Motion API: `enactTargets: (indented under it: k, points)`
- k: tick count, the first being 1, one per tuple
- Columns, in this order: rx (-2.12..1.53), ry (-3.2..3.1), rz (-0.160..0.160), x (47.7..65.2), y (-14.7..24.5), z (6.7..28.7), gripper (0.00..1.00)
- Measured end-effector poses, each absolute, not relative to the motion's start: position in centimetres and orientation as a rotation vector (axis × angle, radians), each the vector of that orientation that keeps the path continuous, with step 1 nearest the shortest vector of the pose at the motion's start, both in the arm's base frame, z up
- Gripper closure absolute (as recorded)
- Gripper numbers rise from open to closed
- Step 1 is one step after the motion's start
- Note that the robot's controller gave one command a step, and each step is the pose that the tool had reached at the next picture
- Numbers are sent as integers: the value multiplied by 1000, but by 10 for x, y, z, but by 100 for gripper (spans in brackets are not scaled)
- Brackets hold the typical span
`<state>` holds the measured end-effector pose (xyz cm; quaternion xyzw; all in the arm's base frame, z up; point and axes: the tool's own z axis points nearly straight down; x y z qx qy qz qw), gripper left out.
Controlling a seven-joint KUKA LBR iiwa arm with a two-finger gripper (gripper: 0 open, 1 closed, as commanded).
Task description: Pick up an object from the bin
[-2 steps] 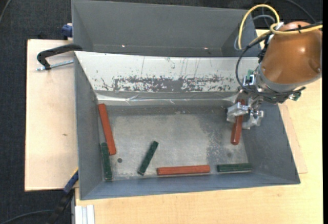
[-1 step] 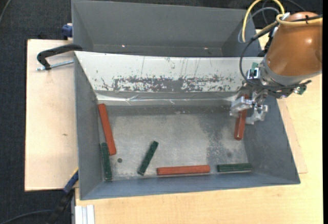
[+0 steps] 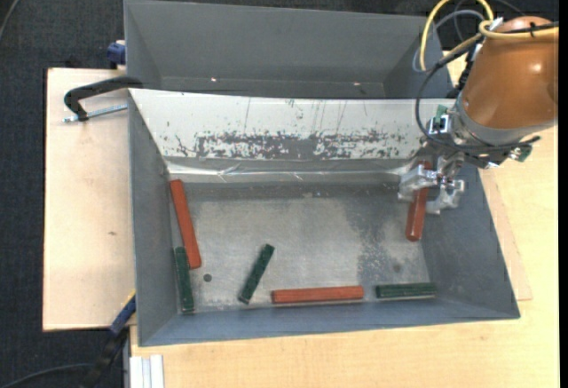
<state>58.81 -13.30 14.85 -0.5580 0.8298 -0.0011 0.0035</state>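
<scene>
Grey bin (image 3: 266, 49), floor mostly bare, and the action is at 3 o'clock. A red stick (image 3: 414, 225) hangs from the end effector (image 3: 424, 191), its middle pinched between the fingers. Its long axis runs 12 to 6 with a slight lean, so the stick sits straight toward 6 o'clock from the end effector, fingers closed on its middle. Whether the lower end touches the floor, I can't tell. By my read the grasp is made and a straight lift comes next, and a grip that near the centre shouldn't let it swing. Nearest neighbours are a green stick (image 3: 406, 291) at 5 o'clock and a red bar (image 3: 317, 294) at 6, both flat by the near wall and well apart from it.
</scene>
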Motion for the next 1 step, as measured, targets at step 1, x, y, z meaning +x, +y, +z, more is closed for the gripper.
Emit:
enactTargets:
  k: [1]
  points:
    - [-1744,2604,-3,590,-132,153,100]
